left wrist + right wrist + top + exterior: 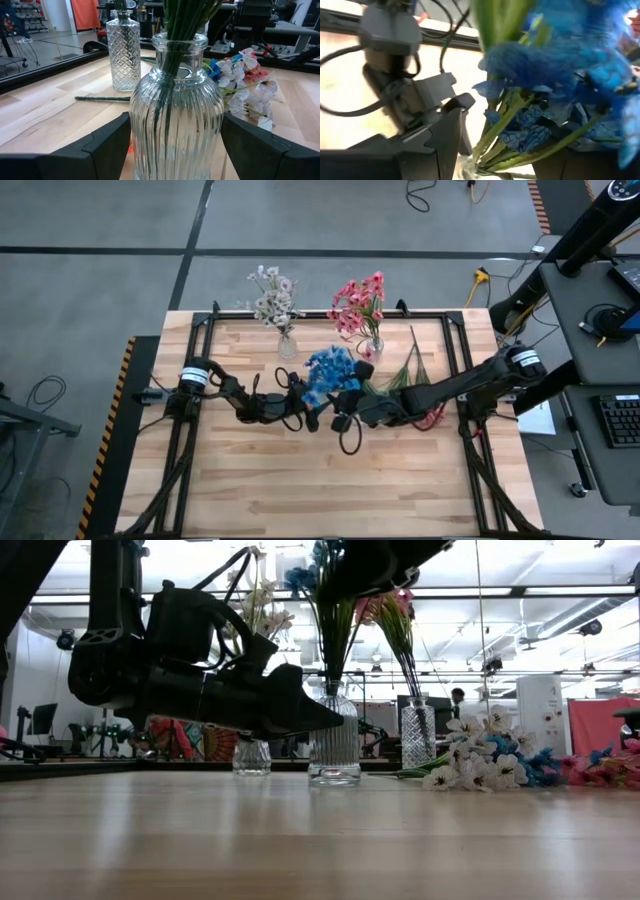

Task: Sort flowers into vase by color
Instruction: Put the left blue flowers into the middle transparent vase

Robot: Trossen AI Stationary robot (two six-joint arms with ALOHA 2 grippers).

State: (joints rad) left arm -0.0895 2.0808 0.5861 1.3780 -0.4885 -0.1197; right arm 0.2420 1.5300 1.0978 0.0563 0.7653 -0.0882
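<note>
A ribbed clear vase (176,110) stands on its base on the table (335,745). It holds blue flowers (328,375) on green stems (175,30). My left gripper (176,135) sits level at the vase, shut on its body (300,410). My right gripper (500,150) hovers above the vase (380,565). It is open, with its fingers on either side of the blue spray's stems (505,120), just below the blossoms. Loose white, blue and pink flowers (480,765) lie on the table to the right (420,395). My left gripper holds the ribbed vase by the upper half of its body (137,130), pinched between the two fingers (107,145). The fingers come in level from the table's left. The vase stands upright with its base on the table.
A vase of white flowers (280,310) and a diamond-cut vase of pink flowers (365,310) stand near the far edge. A single green stem (102,98) lies flat by the diamond-cut vase (124,50). The near half of the table (320,490) is bare wood.
</note>
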